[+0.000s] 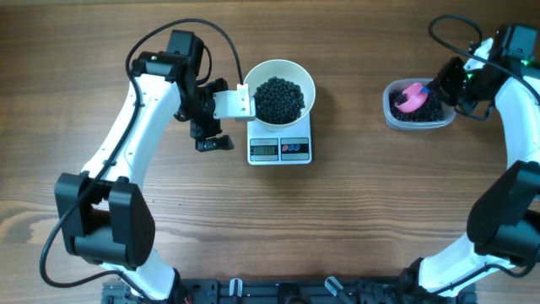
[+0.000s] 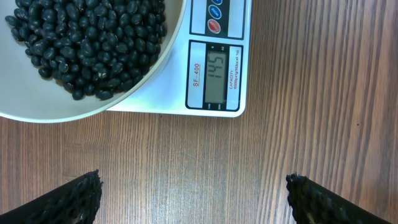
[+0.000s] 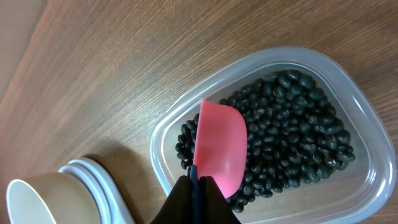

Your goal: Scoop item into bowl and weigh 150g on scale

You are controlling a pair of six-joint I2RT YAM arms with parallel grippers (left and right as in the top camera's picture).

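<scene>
The white bowl (image 1: 297, 71) stands on the scale (image 1: 280, 150) and holds a dark pile of the item (image 1: 278, 98). In the left wrist view the bowl (image 2: 81, 109) with the beans (image 2: 87, 43) fills the upper left, and the scale's display (image 2: 216, 73) reads 145. My left gripper (image 1: 225, 115) (image 2: 193, 182) hangs open just left of the scale with only bare wood between its fingers. At the far right my right gripper (image 1: 435, 89) (image 3: 196, 182) is shut on the handle of a pink scoop (image 3: 221, 149) (image 1: 411, 97). The scoop rests in a clear tub (image 3: 357, 81) over more beans (image 3: 292, 130).
The clear tub (image 1: 390, 116) sits near the table's right edge, well apart from the scale. Black cables loop above both arms at the back. The arm bases stand at the front left and front right.
</scene>
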